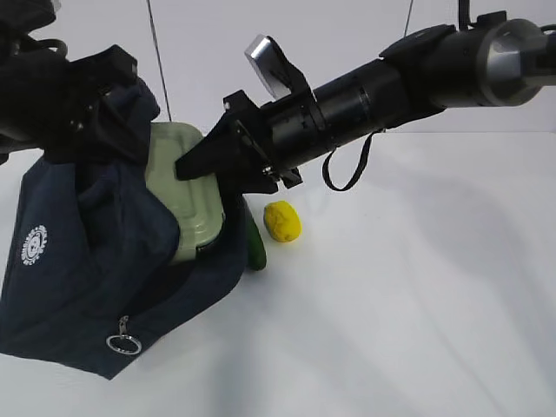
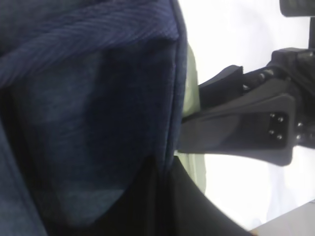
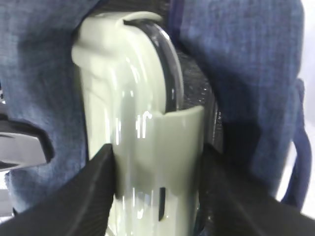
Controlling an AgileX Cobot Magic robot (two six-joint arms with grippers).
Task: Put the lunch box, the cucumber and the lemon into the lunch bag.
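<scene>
Holding the lunch box (image 1: 184, 195) by its end, my right gripper (image 3: 156, 189) pinches it on both sides — its long way points into the lunch bag (image 1: 78, 278), half in already. My left gripper (image 1: 82, 104) is pressed together, seemingly on the bag's top edge (I can't see its tips), so there's room; the cucumber (image 1: 254, 248) and lemon (image 1: 282, 221) wait just beside the bag's mouth.

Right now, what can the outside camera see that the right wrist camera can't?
Only the exterior view shows the lemon and the cucumber lying on the white table beside the bag, plus the bag's round white logo and metal ring pull. Only the right wrist view shows up close how the right gripper clamps the lunch box on both sides, a finger against each. Both show the pale green lunch box going into the navy lunch bag.
</scene>
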